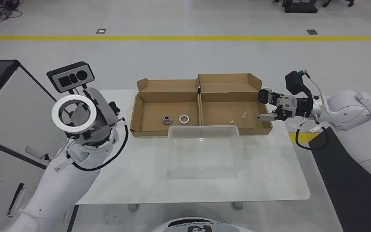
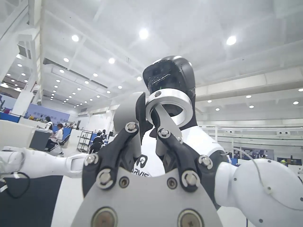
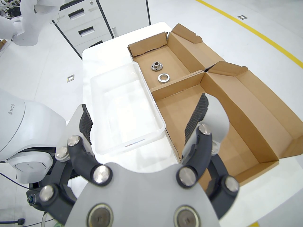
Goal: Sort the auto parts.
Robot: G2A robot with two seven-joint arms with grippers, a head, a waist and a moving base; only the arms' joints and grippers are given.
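My left gripper (image 1: 78,116) (image 2: 149,109) is held high off the table's left side, turned upward, and is shut on a silver metal collar ring (image 1: 58,110) (image 2: 175,98). One finger passes through the ring's hole. A cardboard box (image 1: 199,107) (image 3: 175,90) with two compartments lies at the back of the table. Its left compartment holds a flanged hub (image 1: 166,120) (image 3: 156,67) and a small ring (image 1: 184,119) (image 3: 163,77). Two small screws (image 1: 232,122) lie in the right compartment. My right gripper (image 1: 268,106) (image 3: 144,112) hangs open at the box's right end, holding nothing.
A clear plastic bin (image 1: 203,151) (image 3: 151,100) stands directly in front of the box, with nothing visible inside. The white table (image 1: 133,168) has bare room to the left and front. A cabinet (image 3: 90,29) stands beyond the table's left end.
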